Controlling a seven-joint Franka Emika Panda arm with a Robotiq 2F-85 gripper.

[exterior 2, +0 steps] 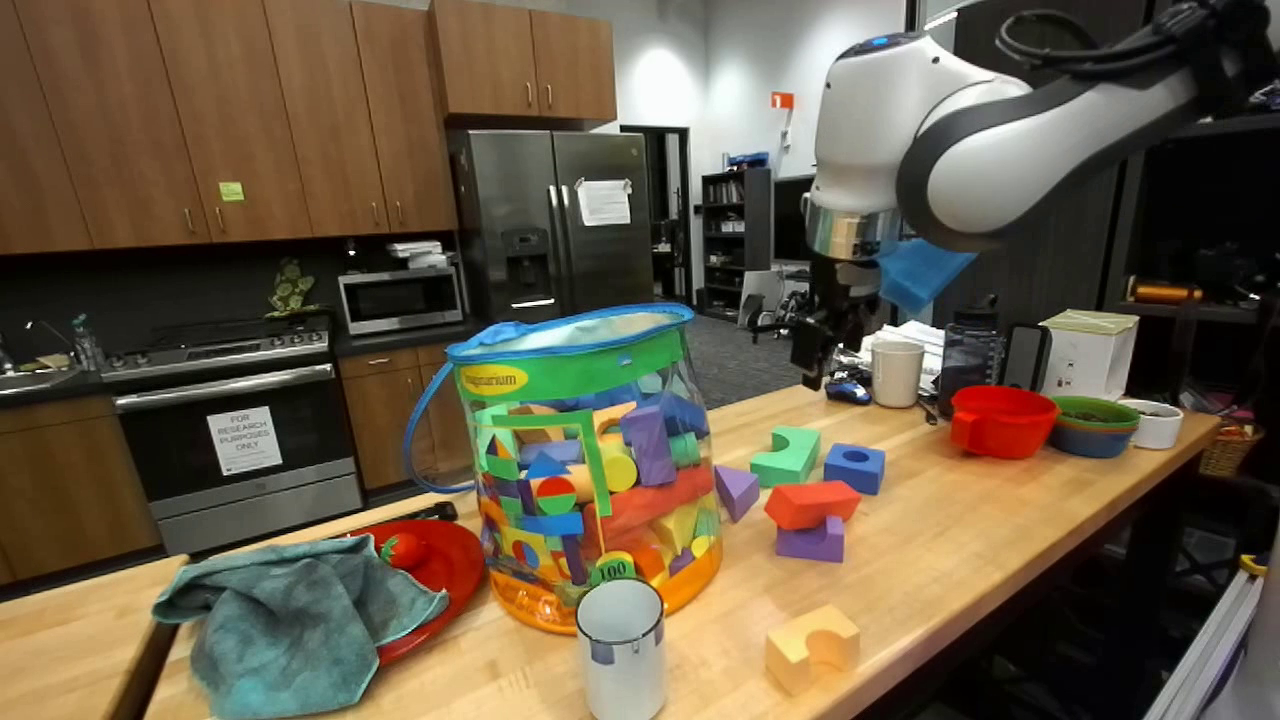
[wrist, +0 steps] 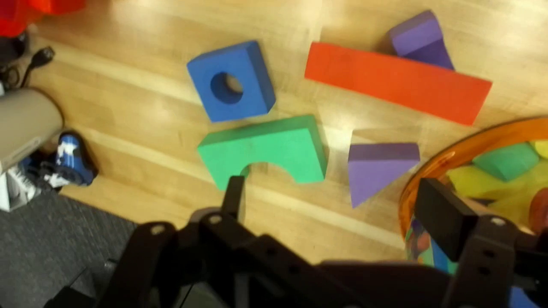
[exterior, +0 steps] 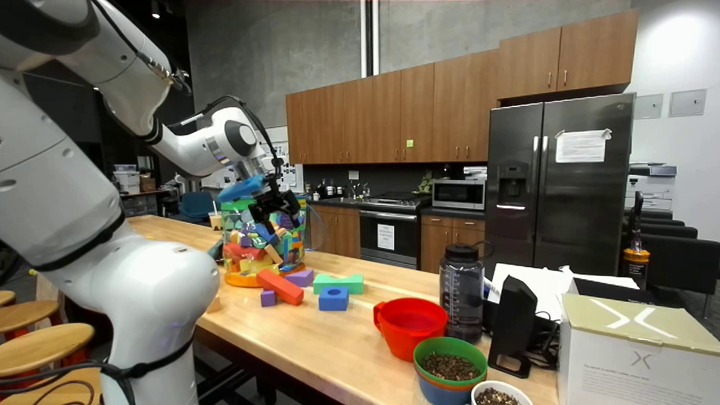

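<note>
The surface [exterior 2: 930, 545] carries the block-filled bag [exterior 2: 600, 372], upright. My claw [wrist: 332, 188] hangs above with its fingers apart, nothing between them. Below, near the bag, lie the red block [wrist: 398, 83], green arch [wrist: 265, 147], blue block [wrist: 252, 92] and purple wedge [wrist: 374, 171], the wedge just beside it. For any grip here, I'd centre over one piece, square the fingers to its narrow sides and descend slowly, keeping clear of the bag.
</note>
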